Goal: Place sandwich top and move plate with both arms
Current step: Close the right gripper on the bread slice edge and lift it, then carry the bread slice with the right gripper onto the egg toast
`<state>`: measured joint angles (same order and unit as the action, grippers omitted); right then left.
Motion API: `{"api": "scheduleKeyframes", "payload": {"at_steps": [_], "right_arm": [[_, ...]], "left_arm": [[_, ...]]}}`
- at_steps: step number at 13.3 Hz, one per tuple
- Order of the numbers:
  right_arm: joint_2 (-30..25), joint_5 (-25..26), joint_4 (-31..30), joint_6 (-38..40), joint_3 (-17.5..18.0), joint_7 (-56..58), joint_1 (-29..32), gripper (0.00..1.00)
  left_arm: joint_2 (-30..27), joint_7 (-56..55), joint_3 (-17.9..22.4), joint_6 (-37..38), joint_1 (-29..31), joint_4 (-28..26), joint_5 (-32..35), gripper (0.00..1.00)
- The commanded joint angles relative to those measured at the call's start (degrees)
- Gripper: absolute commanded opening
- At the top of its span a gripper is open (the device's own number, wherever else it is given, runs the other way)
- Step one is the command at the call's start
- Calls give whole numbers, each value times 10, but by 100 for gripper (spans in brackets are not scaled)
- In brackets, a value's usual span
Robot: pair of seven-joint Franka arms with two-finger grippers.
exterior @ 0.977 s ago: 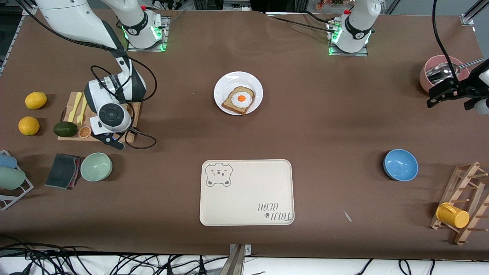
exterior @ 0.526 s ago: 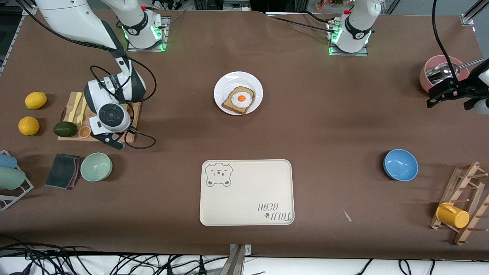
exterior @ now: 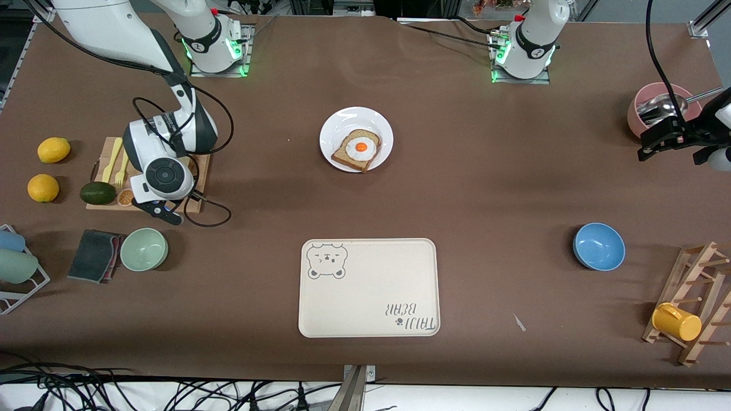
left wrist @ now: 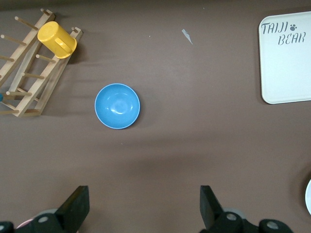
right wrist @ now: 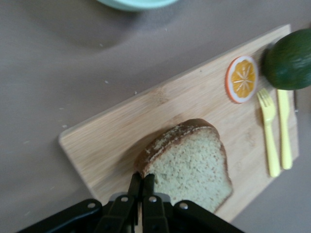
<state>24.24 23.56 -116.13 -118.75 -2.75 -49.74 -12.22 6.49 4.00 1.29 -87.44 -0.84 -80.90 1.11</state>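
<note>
Tray (exterior: 369,287): cream, with a bear drawing, near the desk (exterior: 491,188) edge closest to the front camera, about midway along it.
Blue bowl (exterior: 599,246): toward the left arm's end of the desk, close to the wooden rack (exterior: 694,302) with the yellow cup (exterior: 676,321).
Green bowl (exterior: 144,249): toward the right arm's end, just nearer the camera than the cutting board (right wrist: 160,116).
Sandwich top (right wrist: 192,165): held tilted by the right pincer, low over the cutting board, beside an orange slice (right wrist: 241,78) and a yellow fork (right wrist: 269,128).
Right pincer (right wrist: 141,187): low over the cutting board, fingers closed on the crust edge of the sandwich top.
Plate (exterior: 341,121): mid-desk, farther than the tray, carrying the egg toast (exterior: 357,149).
Left pincer (left wrist: 143,208): fingers apart, waiting in the air over the desk by the pink bowl (exterior: 657,108) at the left arm's end.
</note>
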Motion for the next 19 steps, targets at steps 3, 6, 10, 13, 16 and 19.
{"api": "scheduleKeyframes", "payload": {"at_steps": [3,6,10,13,16,19], "right_arm": [[-10,-62,115,168,68,-15,-3,0],[-10,-155,179,241,95,-23,-15,0],[-3,-190,213,248,96,-190,-110,0],[15,-222,240,238,95,-284,-169,0],[63,-223,290,230,95,-390,-231,0],[100,-224,311,179,95,-471,-268,0]], "left_arm": [[-2,-5,-1,1,-1,1,-16,100],[-1,-5,-1,2,-1,1,-16,100],[-2,-5,-1,2,-1,1,-16,100],[-2,-5,-1,3,-1,1,-16,100],[-2,-5,-1,6,-2,0,-16,100],[-2,-5,-9,14,-2,0,-15,100]]}}
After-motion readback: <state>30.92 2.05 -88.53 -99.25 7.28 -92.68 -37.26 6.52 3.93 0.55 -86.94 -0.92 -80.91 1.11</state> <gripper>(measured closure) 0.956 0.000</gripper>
